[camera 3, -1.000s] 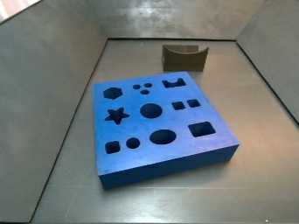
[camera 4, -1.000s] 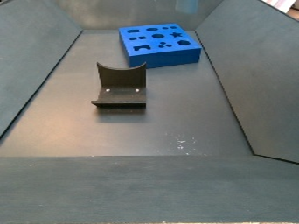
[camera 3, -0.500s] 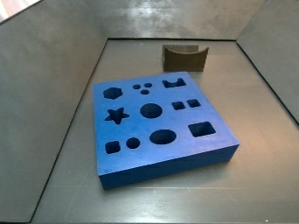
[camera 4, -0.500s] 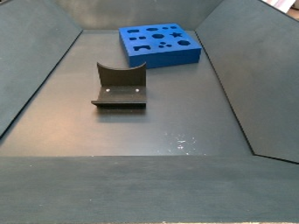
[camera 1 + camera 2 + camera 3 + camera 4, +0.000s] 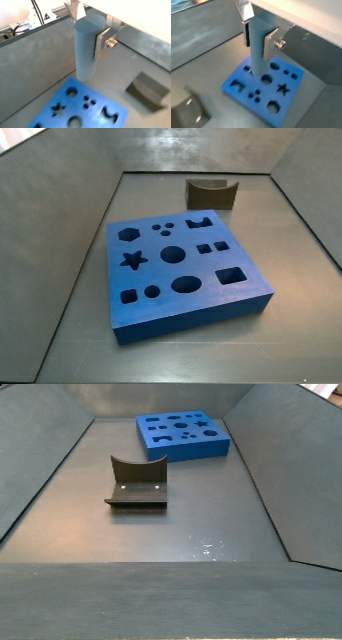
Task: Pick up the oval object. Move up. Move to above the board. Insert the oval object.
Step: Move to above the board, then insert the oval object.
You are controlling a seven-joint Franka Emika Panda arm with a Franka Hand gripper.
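My gripper (image 5: 87,37) (image 5: 258,37) is shut on the oval object (image 5: 87,47) (image 5: 260,47), a tall pale blue-grey peg held upright between the silver fingers. In both wrist views it hangs high above the board (image 5: 83,107) (image 5: 271,87), a thick bright-blue block with many shaped holes. The peg's lower end covers part of the board's top. In both side views the board (image 5: 181,268) (image 5: 182,434) lies on the floor with open holes. The gripper and peg are out of view there.
A squat dark olive-brown block with a notch (image 5: 211,192) (image 5: 136,482) (image 5: 150,90) stands on the grey floor apart from the board. Grey sloping walls (image 5: 60,198) (image 5: 287,474) enclose the floor on all sides.
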